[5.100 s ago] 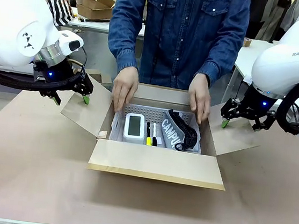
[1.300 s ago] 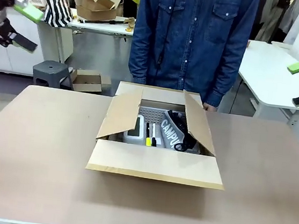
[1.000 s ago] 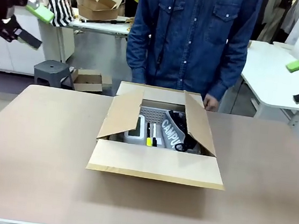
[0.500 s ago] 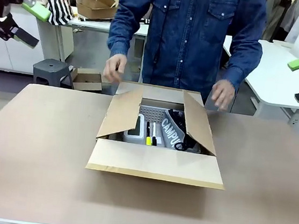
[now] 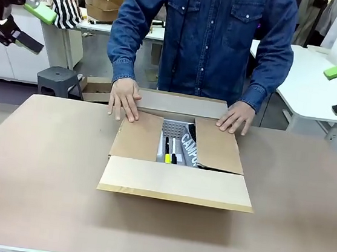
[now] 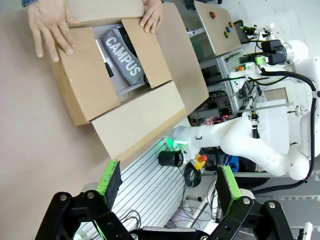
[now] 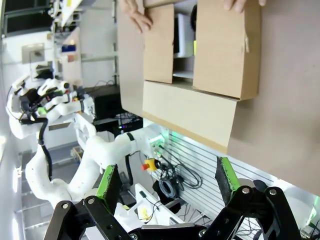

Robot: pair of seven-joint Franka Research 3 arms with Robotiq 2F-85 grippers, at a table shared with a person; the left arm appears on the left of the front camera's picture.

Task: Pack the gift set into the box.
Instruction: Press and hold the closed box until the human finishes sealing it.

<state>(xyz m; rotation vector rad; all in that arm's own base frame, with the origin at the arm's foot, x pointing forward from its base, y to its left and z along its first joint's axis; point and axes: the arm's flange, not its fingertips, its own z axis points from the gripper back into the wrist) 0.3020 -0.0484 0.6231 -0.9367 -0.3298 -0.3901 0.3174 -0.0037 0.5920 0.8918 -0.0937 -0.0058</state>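
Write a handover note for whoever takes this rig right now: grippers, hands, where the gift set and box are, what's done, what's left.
Left gripper: open, empty, raised beside the table.
Right gripper: open, empty, raised likewise.
Person: one hand and the other each press a side flap of the box.
Gift set: inside the box; tray, pen and lettered band show between the flaps.
Done: set packed, side flaps down.
Left: near flap lies open; closing it probably comes next.

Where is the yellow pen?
In the front view, the pen lies inside the box, peeking through the gap between its side flaps, just left of the band.
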